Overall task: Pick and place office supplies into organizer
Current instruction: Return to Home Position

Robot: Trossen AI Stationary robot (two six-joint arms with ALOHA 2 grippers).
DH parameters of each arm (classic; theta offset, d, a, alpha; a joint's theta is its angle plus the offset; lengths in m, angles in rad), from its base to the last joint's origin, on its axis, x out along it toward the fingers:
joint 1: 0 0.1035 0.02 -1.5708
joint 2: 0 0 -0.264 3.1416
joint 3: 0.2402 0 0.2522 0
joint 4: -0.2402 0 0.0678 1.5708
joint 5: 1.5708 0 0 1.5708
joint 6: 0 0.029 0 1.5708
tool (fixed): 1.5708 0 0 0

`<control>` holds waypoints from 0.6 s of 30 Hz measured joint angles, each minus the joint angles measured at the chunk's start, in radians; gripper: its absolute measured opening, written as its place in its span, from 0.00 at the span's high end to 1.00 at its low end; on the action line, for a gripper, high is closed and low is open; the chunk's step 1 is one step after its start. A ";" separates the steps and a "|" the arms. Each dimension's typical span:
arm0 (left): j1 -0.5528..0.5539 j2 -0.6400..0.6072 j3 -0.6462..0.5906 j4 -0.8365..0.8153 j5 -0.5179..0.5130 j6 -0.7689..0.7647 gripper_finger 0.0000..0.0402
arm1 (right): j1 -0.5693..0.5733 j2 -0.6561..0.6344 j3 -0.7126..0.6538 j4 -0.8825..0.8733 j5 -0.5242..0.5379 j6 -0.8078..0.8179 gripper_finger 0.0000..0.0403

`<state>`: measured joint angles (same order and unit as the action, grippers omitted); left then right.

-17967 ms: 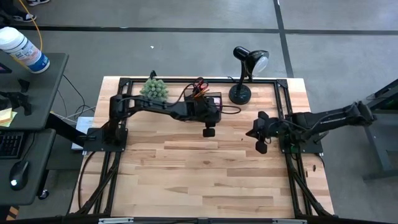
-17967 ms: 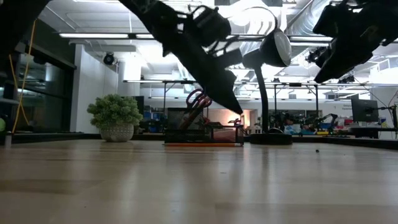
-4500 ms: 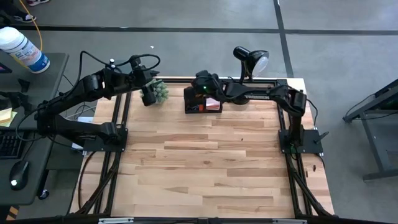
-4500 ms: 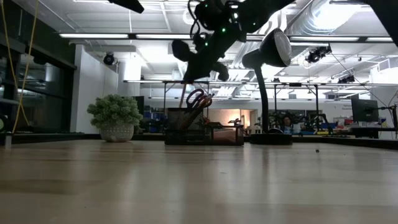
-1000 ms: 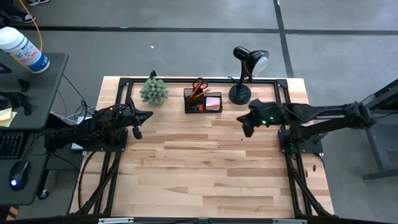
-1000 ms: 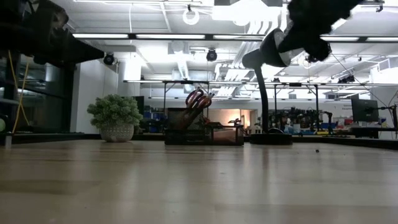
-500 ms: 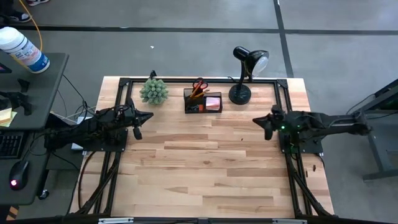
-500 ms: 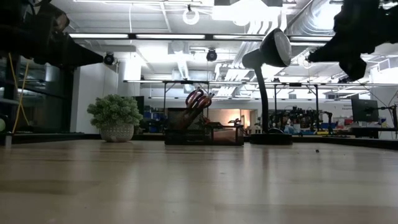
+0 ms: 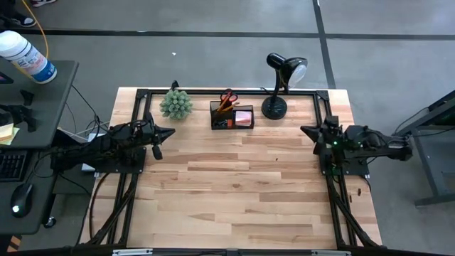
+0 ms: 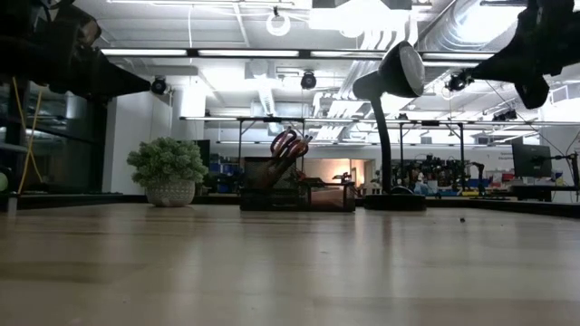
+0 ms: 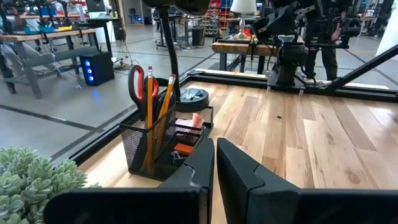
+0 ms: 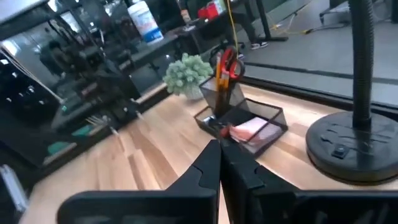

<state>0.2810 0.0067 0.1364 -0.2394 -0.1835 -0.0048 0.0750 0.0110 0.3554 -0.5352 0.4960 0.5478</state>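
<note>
Between plant and lamp, the organizer holds scissors, pencils, pink pad; left gripper and right gripper closed, empty.

Grey concrete floor; bright ceiling strip lights; distant workbenches.

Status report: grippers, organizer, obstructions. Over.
Left gripper shut, empty, left edge. Right gripper shut, empty, right edge. Organizer holds scissors, pencils, pink pad. Nothing obstructing.
</note>
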 joint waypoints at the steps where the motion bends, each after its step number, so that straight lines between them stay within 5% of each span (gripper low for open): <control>1: 0.000 0.000 0.000 0.000 -0.001 0.000 0.98 | 0.000 0.001 -0.012 0.013 0.010 -0.004 1.00; 12: 0.000 0.000 0.000 -0.003 0.001 0.000 0.96 | -0.004 -0.006 -0.292 0.498 0.002 -0.013 1.00; 18: 0.000 0.000 0.000 -0.003 0.003 0.000 0.96 | -0.004 -0.006 -0.346 0.618 -0.048 -0.041 1.00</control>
<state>0.2810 0.0071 0.1364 -0.2424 -0.1806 -0.0048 0.0708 0.0046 0.0097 0.0830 0.4483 0.5063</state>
